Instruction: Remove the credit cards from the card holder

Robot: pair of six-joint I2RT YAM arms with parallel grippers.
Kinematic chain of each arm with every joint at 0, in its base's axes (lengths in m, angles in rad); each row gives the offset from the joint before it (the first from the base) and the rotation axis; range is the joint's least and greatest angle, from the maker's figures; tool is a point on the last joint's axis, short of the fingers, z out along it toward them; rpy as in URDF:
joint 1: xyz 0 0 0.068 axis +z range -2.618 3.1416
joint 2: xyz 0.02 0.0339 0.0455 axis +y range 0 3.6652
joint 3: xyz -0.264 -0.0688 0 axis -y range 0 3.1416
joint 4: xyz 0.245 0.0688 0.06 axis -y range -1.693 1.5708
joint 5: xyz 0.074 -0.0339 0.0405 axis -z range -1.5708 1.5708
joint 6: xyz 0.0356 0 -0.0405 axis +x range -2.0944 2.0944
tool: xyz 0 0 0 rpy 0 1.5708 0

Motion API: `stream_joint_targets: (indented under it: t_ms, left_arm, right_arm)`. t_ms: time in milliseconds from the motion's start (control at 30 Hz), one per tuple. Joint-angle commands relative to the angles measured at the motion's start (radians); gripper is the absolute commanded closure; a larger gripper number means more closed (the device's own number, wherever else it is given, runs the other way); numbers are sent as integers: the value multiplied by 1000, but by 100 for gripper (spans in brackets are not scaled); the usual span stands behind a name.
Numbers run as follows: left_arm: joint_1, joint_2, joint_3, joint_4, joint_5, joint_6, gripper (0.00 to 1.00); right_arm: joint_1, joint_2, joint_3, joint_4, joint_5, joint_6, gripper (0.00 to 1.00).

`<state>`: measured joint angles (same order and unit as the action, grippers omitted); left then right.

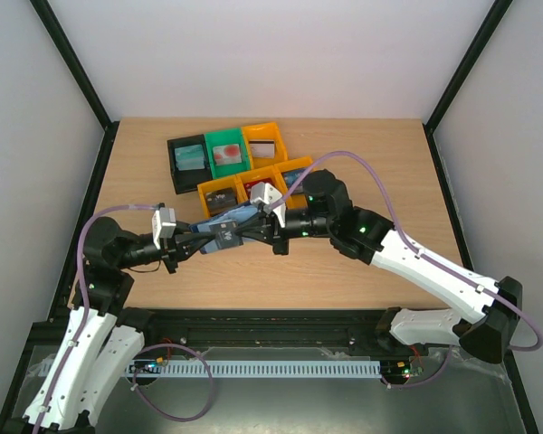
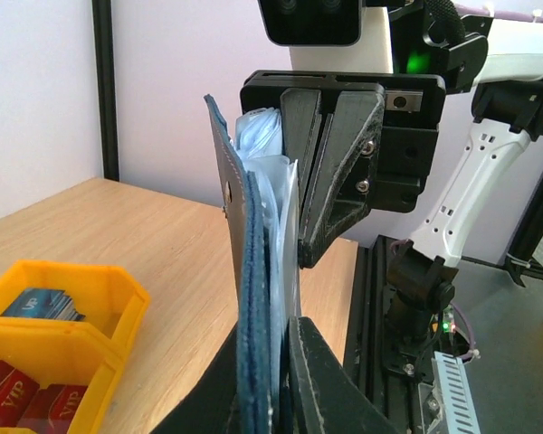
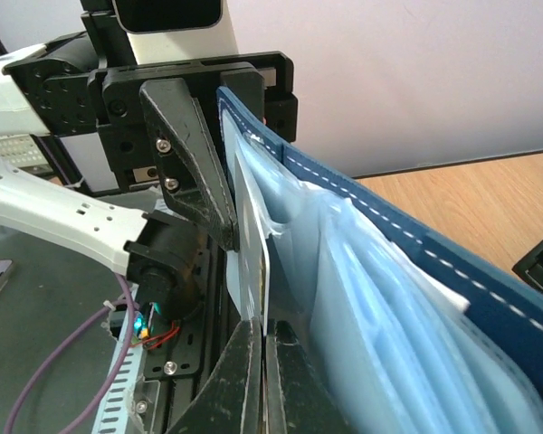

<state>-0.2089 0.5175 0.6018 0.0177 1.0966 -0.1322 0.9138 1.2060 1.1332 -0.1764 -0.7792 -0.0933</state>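
Note:
The card holder [image 1: 228, 223] hangs above the middle of the table between my two grippers, dark navy outside with pale blue pockets [image 3: 389, 298] spread open. My left gripper [image 2: 270, 366] is shut on its left end, and the card holder [image 2: 253, 271] stands edge-on between the fingers. From the opposite side my right gripper [image 3: 265, 330] is shut on a thin dark grey credit card [image 3: 252, 262] that sticks out of an outer pocket. In the top view the left gripper [image 1: 199, 242] and the right gripper [image 1: 255, 232] face each other closely.
At the back of the table stand a black bin [image 1: 188, 163], a green bin [image 1: 226, 154] and an orange bin [image 1: 264, 145], with a row of yellow-orange bins [image 1: 222, 193] in front. A yellow bin [image 2: 45, 303] holds cards, red ones [image 2: 18, 389] below it.

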Motion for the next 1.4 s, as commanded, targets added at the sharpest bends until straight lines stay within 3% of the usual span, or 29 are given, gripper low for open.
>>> stream_joint_targets:
  t_ms: [0,867,1033,1167,1367]
  left_arm:
    - [2,-11,-14,31,8,-5,98]
    - [2,-25,-20,-16,-18,50,98]
    - [2,-27,-44,61,-21,-1,98]
    - [-5,-31,-99,220,-24,-136,87]
    - [-9,-34,-105,210,-18,-126,77]
  right_arm:
    - [-23,-41,-16,-21,45,-20,98]
    - [-70,-75,-51,-32,59,-19,98]
    - [-70,-41,-31,18,-11,42,98]
    - [-69,48,-20,127,-107,132,98]
    - [-67,82,-32,215,-130,195,98]
